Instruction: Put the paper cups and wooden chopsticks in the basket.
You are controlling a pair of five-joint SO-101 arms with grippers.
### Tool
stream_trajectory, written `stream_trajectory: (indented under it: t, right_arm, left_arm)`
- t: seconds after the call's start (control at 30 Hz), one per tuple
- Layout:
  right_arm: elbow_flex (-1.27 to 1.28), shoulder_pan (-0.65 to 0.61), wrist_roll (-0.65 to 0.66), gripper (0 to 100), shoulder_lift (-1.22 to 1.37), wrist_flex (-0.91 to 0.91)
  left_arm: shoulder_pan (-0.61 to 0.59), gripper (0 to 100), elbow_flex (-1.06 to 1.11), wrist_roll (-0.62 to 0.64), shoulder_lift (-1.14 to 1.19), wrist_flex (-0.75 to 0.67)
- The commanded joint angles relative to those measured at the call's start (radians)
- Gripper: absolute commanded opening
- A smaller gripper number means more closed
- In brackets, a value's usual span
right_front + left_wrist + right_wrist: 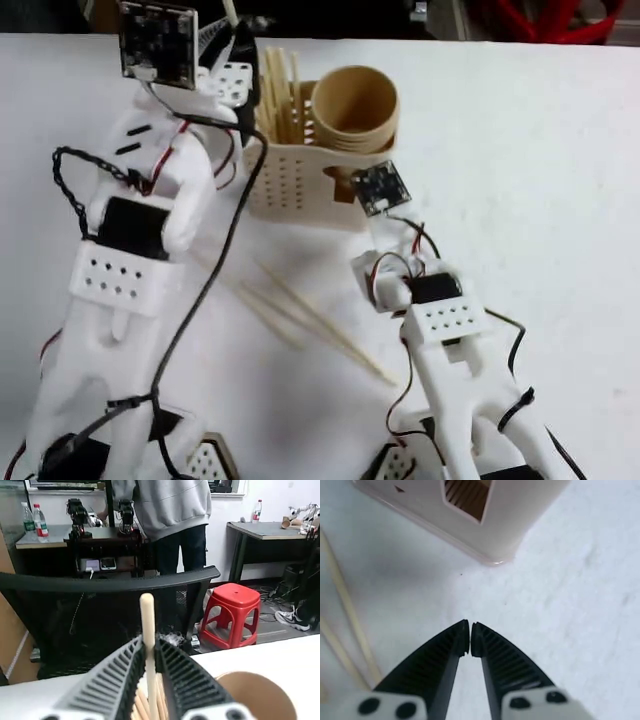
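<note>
The left claw point(148, 647) was shut on a single chopstick point(147, 615), pinching it below its rounded top so the stick stood upright between the ribbed pads. Its lower part ran down among the bundle of sticks point(278, 95) already standing in the basket point(290, 185). Stacked cups point(355, 100) sat in the basket's right half. The basket stood near the far edge of the surface point(560, 150), about midway along it.

The right claw point(470, 639) was closed with nothing in it, tips touching, just above bare surface beside the basket's near right corner.

Several loose chopsticks point(315, 325) lay flat in the middle of the surface between the arms, pointing towards the near right.

These sticks looked light, stiff, thin and smooth. A held one could pivot or slide between the pads, and a flat one would probably be best pinched across its middle with the tips pressed close to the surface.

The left arm stretched towards the far edge, wrist raised over the basket's left end and claw about level. The right arm reached less far, wrist tipped steeply downward.
</note>
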Motion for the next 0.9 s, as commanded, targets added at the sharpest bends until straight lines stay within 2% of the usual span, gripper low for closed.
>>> stream_trajectory:
  t: [0.0,0.1,0.47,0.7,0.87]
  right_arm:
    - [-0.008,0.007,0.012,2.1,-0.036,-0.010]
    - [-0.008,0.007,0.012,2.1,-0.036,-0.010]
    - [-0.008,0.007,0.012,2.1,-0.033,-0.010]
    - [-0.008,0.007,0.012,2.1,-0.030,-0.010]
    - [-0.008,0.005,0.012,2.1,-0.028,-0.010]
  left_arm:
    - [0.010,8,-0.020,-0.034,-0.028,0.018]
    - [0.010,13,-0.078,-0.034,-0.028,0.107]
    - [-0.002,14,-0.374,-0.038,-0.036,0.635]
    - [-0.114,14,-0.365,-0.038,-0.028,0.888]
    - [-0.177,14,-0.241,-0.043,-0.030,0.962]
